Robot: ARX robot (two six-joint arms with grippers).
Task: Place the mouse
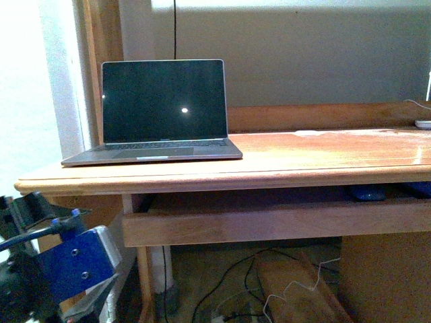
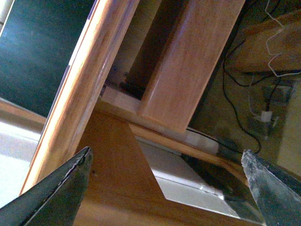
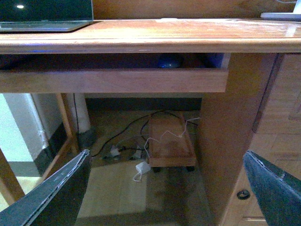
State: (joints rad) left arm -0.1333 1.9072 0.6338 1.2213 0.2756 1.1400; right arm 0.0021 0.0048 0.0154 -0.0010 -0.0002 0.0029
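Two grippers hang empty, fingers spread wide and touching nothing. The left gripper (image 2: 165, 153) sits low by the left front corner of the desk (image 1: 323, 158), looking up at the underside of its front edge. The left arm (image 1: 71, 262) shows at the bottom left of the front view. The right gripper (image 3: 165, 154) faces the desk's front.

Under the desktop is a shallow tray (image 3: 113, 80). Its front rail stands between the grippers and the mouse (image 3: 168, 61), which lies inside the tray toward its right end, with only its domed top showing above the rail. Another blue thing lies further right in the tray; I cannot tell what it is.

An open laptop (image 1: 161, 108) with a dark screen stands at the desktop's left end. On the floor beneath lie cables (image 3: 122, 136) and a low wooden trolley (image 3: 169, 143).
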